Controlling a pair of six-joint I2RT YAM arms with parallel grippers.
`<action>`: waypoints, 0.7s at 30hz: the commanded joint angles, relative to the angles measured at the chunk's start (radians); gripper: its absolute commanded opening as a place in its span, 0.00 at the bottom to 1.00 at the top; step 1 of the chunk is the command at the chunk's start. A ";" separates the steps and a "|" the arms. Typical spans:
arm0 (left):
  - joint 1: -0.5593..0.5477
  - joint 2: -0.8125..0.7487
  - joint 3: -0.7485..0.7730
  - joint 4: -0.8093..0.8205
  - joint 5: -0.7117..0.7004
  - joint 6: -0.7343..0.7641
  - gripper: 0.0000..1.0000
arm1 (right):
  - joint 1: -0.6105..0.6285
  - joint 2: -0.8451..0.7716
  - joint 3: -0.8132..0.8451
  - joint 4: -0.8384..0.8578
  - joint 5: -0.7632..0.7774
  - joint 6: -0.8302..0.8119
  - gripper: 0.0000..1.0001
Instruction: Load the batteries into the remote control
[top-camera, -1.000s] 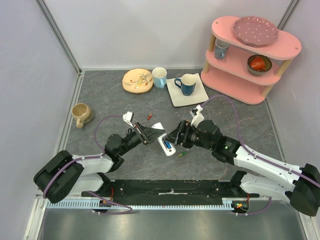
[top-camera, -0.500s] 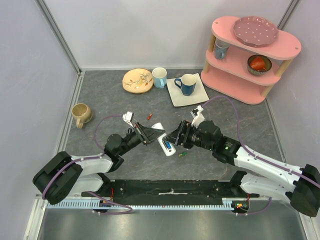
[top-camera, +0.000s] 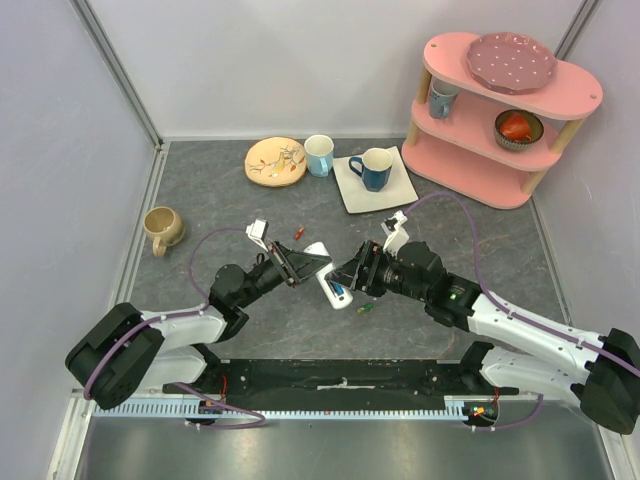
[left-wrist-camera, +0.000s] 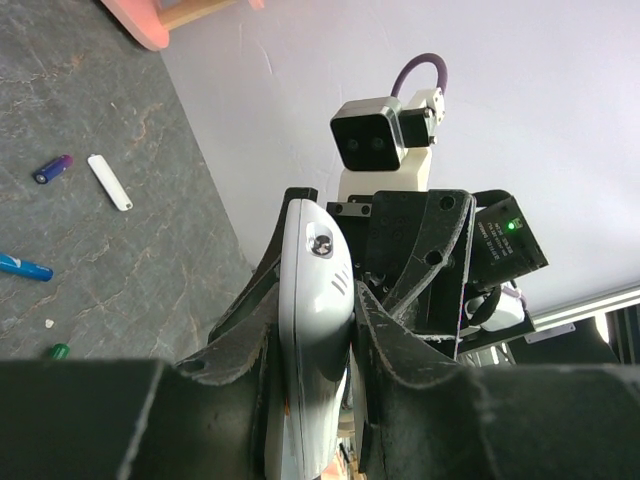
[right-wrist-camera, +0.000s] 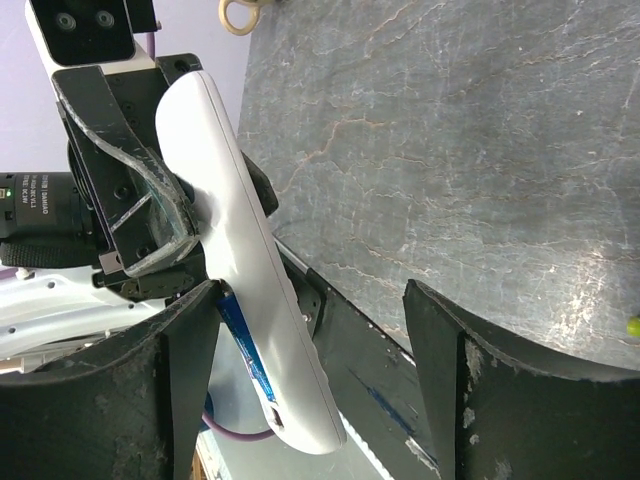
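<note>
1. Left gripper (top-camera: 297, 267) is clamped on the remote control (right-wrist-camera: 240, 250), near the table's middle.
2. Right gripper (top-camera: 352, 275) stands wide beside its free end.
3. The remote looks light, stiff and smooth — probably slippery. Pinch its long flat sides.
4. Green battery (top-camera: 366, 308) lies loose nearby — tiny, and likely to roll.

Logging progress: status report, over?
Left gripper shut on remote control. Right gripper open alongside it. Green battery loose on table. No obstruction seen.

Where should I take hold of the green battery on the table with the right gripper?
Probably best: take the green battery at mid-length, with the right gripper coming straight down and its fingers astride the long sides. It lies flat on the table, a thin cylinder clear of the remote control, so only its sides are free.
</note>
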 joint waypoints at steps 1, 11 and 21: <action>0.012 -0.044 0.070 0.083 0.006 0.004 0.02 | -0.001 0.011 -0.023 -0.041 -0.016 -0.009 0.79; 0.021 -0.069 0.074 0.066 0.010 0.009 0.02 | -0.001 0.008 -0.032 -0.041 -0.011 -0.011 0.77; 0.035 -0.089 0.074 0.058 0.012 0.009 0.02 | -0.001 -0.003 -0.056 -0.013 -0.010 -0.012 0.76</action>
